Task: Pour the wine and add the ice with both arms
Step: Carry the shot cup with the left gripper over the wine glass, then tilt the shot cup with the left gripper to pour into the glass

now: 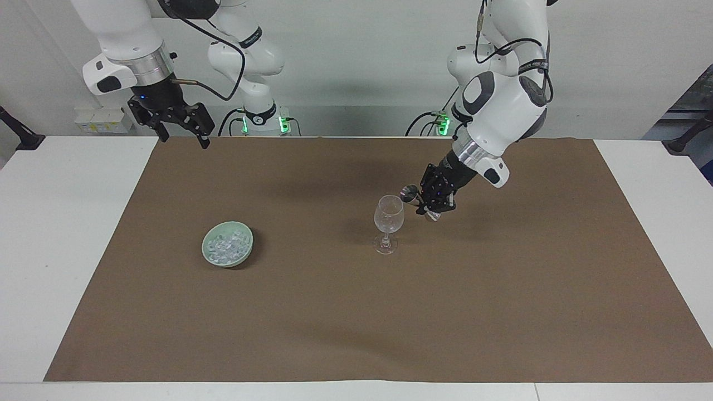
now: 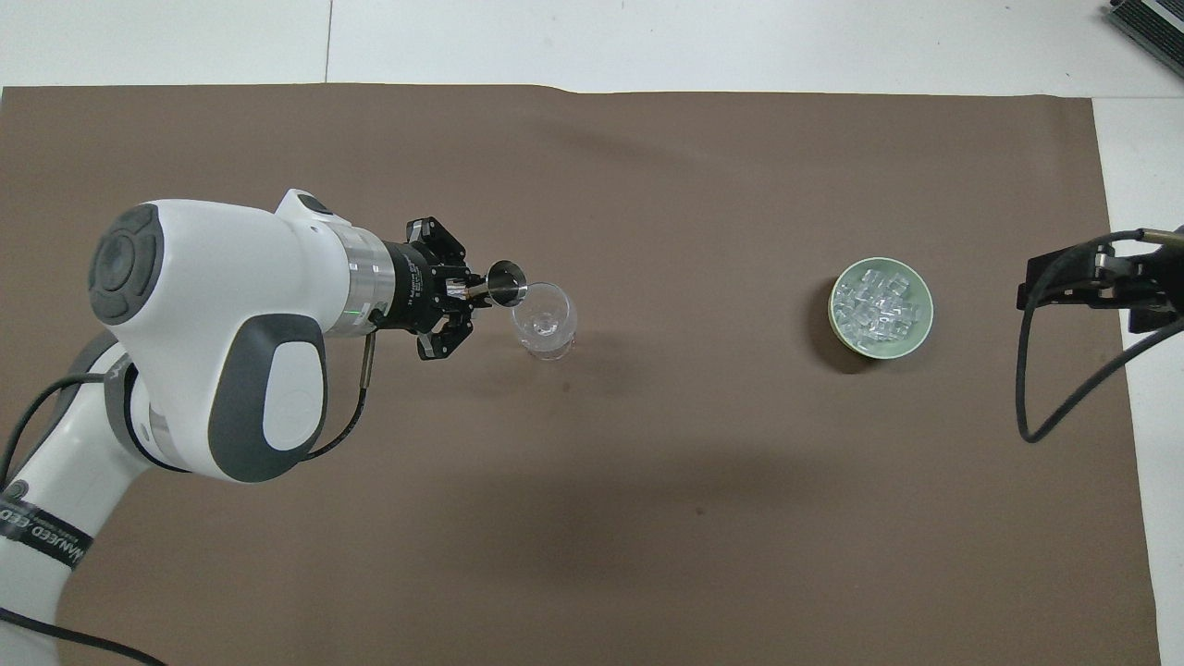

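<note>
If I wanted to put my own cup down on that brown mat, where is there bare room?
Bare mat lies everywhere farther from the robots than the glass and the ice bowl, and between those two. It is crowded only at the glass, where the left gripper holds a small metal cup at its rim. The right gripper waits over the mat's corner.

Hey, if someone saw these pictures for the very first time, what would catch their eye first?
Probably the left pincer, shut on a small metal cup tipped at the rim of a wine glass standing mid-mat. Next, the green bowl heaped with ice, toward the right arm's end of the table. The right pincer waits, open, raised over the mat's edge near its base.
</note>
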Robot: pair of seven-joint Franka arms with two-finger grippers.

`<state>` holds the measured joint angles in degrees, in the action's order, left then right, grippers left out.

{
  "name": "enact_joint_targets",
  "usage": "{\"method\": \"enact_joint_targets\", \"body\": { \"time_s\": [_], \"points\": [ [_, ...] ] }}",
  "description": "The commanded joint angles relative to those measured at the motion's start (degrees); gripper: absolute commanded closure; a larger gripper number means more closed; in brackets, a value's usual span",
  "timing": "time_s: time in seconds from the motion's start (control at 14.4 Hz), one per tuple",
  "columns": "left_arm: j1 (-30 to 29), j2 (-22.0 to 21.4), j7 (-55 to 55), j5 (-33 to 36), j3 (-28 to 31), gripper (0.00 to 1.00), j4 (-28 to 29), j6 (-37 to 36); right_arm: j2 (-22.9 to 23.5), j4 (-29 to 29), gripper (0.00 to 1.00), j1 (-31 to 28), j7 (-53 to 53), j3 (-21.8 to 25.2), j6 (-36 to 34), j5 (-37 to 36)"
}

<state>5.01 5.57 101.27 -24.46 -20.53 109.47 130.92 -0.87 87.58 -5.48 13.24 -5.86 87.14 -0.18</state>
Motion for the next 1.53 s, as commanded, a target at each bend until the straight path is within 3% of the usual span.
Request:
{"method": "enact_joint_targets", "body": {
  "time_s": [0.0,1.46],
  "points": [
    [0.2,-0.8,3.0,3.2,-0.8,1.0,0.8,2.4,-0.2,0.1,0.0,-1.0,-2.3,-0.3,-0.6,1.6],
    [0.3,0.3,6.8,18.8,-3.0,1.0,-0.4,4.9,-0.2,0.2,0.0,-0.9,-2.2,-0.3,-0.3,1.6]
  ]
}}
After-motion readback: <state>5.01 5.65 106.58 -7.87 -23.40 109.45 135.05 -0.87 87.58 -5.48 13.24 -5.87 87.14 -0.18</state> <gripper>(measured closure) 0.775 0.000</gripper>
